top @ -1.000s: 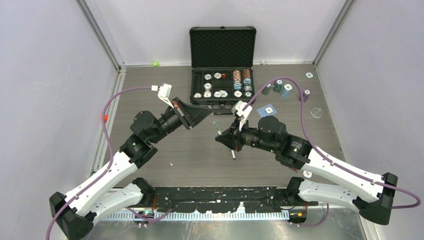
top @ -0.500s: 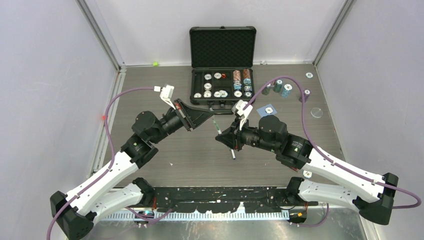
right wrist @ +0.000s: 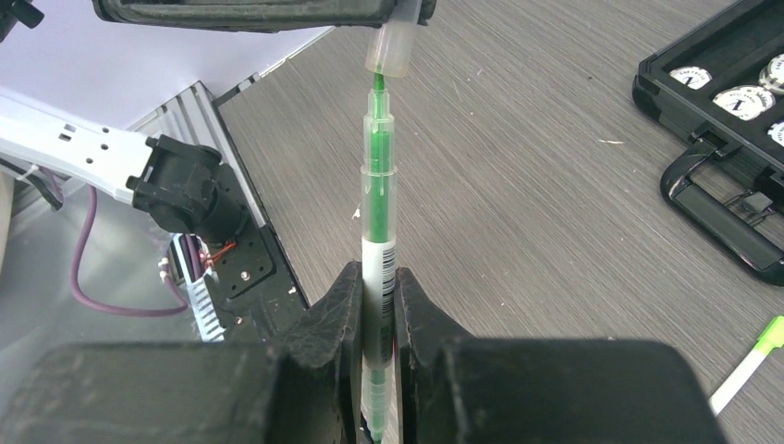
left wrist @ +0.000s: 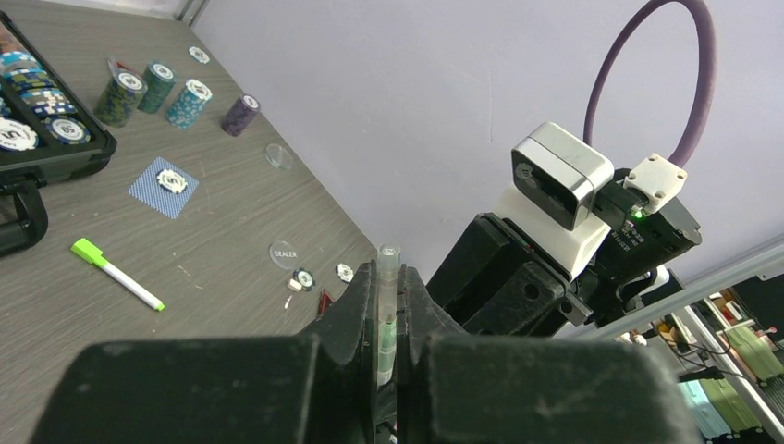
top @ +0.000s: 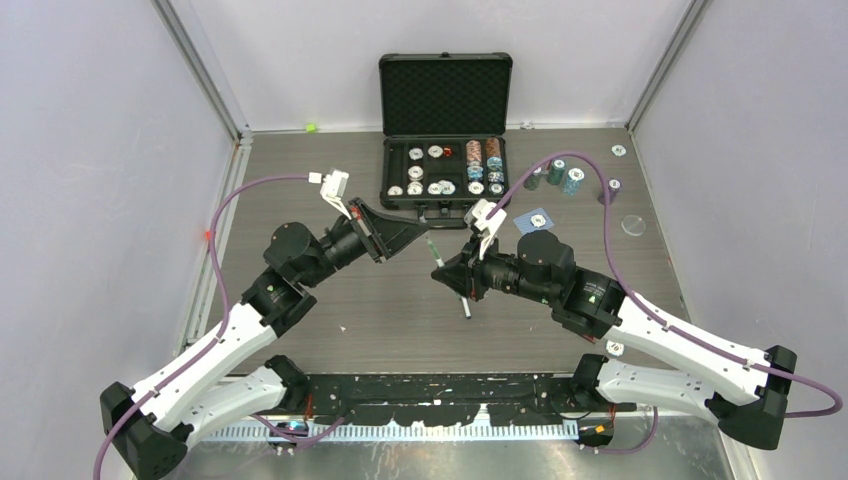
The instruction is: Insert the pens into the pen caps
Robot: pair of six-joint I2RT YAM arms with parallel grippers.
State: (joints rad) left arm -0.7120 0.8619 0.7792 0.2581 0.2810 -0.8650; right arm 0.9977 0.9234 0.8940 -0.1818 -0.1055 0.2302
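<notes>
Right wrist view, nearest first: the right gripper [right wrist: 377, 310] pinches the green-inked pen [right wrist: 376, 185], whose barrel points away above the table [right wrist: 555, 139]. The pen's tip sits just at the mouth of the pale pen cap [right wrist: 396, 46], which the left gripper [left wrist: 388, 319] clamps beyond it. Insertion looks barely begun. The next move, I judge, calls for a straight push along the barrel while correcting the cap's slight tilt.

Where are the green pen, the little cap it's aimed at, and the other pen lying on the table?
green pen [right wrist: 377, 199]: right wrist view, middle of its clear barrel.
cap [right wrist: 396, 46]: right wrist view, its side wall.
lying pen [left wrist: 129, 285]: left wrist view, white barrel.
</notes>
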